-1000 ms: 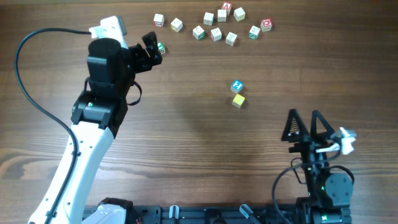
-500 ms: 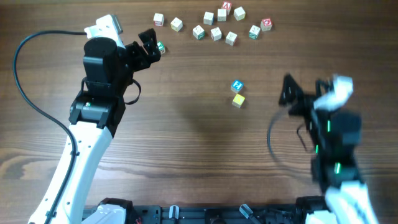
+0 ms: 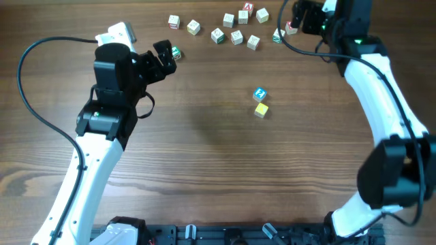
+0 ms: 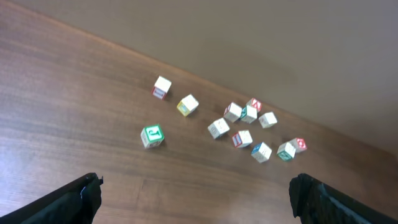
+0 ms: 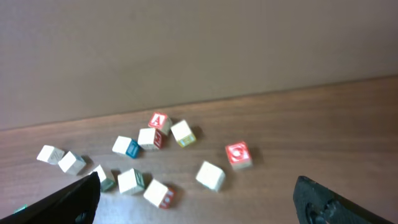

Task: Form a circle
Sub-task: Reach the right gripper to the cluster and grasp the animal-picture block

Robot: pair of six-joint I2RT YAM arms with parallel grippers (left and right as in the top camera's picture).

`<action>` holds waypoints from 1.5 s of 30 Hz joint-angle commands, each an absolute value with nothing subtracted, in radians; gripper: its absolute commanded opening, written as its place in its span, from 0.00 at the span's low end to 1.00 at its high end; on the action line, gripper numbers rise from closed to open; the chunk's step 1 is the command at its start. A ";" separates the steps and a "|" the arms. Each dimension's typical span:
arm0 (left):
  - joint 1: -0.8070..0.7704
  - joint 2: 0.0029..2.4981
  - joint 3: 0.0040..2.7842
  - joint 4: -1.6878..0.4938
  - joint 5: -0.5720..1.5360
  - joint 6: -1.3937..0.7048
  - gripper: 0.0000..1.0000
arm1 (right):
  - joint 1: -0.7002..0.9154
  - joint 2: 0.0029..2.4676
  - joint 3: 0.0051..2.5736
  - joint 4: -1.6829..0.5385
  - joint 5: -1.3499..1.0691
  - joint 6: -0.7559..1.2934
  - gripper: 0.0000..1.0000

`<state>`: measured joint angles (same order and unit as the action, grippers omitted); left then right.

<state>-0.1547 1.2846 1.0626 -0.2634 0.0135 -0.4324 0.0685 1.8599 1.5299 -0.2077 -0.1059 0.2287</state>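
Both open and empty: left gripper (image 3: 166,56) beside a green-faced cube (image 3: 176,52), right gripper (image 3: 298,17) near the far cluster (image 3: 236,37). The blue cube (image 3: 259,94) and yellow cube (image 3: 261,109) sit mid-table. You seem to be fetching; next, pinch 1 cube.

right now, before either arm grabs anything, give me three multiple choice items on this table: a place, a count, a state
1. Where is the yellow cube? A) just nearside of the blue-faced cube B) at the table's near edge C) atop another cube
2. How many cubes lie mid-table, clear of the far cluster? A) one B) two C) five
3. How are the left gripper and right gripper? A) both open, empty B) both shut C) one shut on a cube
1 A: it lies beside the blue one, toward the robot. 2 B: only those two. 3 A: both wrist views show fingers wide apart, nothing between.
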 commanded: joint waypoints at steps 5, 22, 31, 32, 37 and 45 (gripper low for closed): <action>-0.149 1.279 1.060 -0.348 0.010 -0.443 1.00 | 0.149 2.201 1.802 -0.325 -0.096 0.362 0.99; -0.149 1.279 1.060 -0.365 0.011 -0.443 1.00 | 0.171 2.463 1.930 -0.335 0.124 0.561 0.83; -0.149 1.279 1.060 -0.383 0.010 -0.443 1.00 | 0.171 2.463 1.931 -0.323 0.114 0.521 0.36; -0.149 1.279 1.060 -0.387 0.010 -0.443 1.00 | 0.171 2.463 1.934 -0.331 0.112 0.514 0.32; -0.149 1.279 1.060 -0.387 0.010 -0.442 1.00 | 0.169 2.411 1.967 -0.425 0.113 0.515 0.25; -0.149 1.279 1.060 -0.387 0.010 -0.442 1.00 | 0.165 2.200 1.967 -0.775 0.112 0.418 0.19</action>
<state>-0.1547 1.2846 1.0626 -0.3901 0.0132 -0.4324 0.1734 2.3157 1.9476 -0.6857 0.1020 0.5133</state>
